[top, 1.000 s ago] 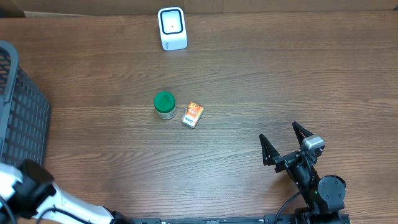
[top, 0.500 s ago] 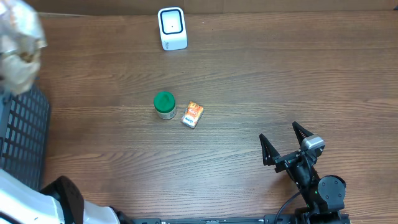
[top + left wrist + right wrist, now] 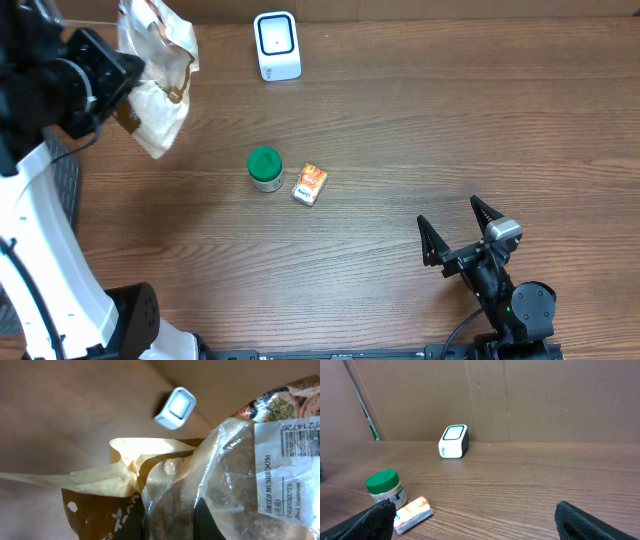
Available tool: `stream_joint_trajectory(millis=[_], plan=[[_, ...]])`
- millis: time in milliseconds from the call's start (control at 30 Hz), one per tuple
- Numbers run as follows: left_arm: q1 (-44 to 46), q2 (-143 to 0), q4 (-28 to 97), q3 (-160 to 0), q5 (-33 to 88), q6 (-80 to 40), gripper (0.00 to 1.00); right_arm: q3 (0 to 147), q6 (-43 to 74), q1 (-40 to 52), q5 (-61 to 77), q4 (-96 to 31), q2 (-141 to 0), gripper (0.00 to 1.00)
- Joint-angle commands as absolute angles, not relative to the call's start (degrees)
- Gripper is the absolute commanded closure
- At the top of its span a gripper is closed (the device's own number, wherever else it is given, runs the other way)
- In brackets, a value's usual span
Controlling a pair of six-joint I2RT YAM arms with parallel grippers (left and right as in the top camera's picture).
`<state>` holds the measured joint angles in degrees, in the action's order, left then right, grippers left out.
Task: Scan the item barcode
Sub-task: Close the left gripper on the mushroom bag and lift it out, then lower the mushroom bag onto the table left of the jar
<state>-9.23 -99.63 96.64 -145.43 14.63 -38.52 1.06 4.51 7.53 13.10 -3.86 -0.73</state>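
A bag of dried mushrooms [image 3: 158, 72], pinched aloft in the left gripper's [image 3: 170, 525] closed jaws, wants turning so its barcode label [image 3: 299, 435] faces the white scanner [image 3: 277, 45] beyond them, while the right gripper [image 3: 448, 212] rests, jaws spread, far from 1 green-capped jar [image 3: 265, 167], contents unseen.

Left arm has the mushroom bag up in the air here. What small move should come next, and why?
Probably lower the dried mushroom bag to the table, before turning its barcode label to face the scanner's window. The left gripper is shut on the bag, which is held up to the left of the scanner and not yet in front of it.
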Motion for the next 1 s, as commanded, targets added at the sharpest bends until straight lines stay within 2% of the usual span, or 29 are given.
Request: stream_joint_trajectory(millis=[0,233,400,633,967], plan=[[-6.6,-99.3,96.8,-137.8,5.8,-51.2,0.96,0.5,4.9,7.3,12.9,-3.5,-0.2,0.00],[-4.7,-99.4,96.8,-120.3,-1.7,-63.9,0.95,0.5,4.9,7.3,12.9,-3.5,-0.2,0.00],[-4.7,-99.4,93.6,-106.8,-2.5,-73.5,0.96,0.5,4.9,7.3,12.9,-3.5,-0.2,0.00],[-3.3,-99.4,80.4,-91.2,-2.5,-76.3,0.96,0.5,4.9,7.3,12.9,-3.5,-0.2,0.00],[0.6,-99.4,64.0,-76.7,-1.9,-78.9,0.96,0.5,4.9,7.3,12.9,-3.5,-0.2,0.00]])
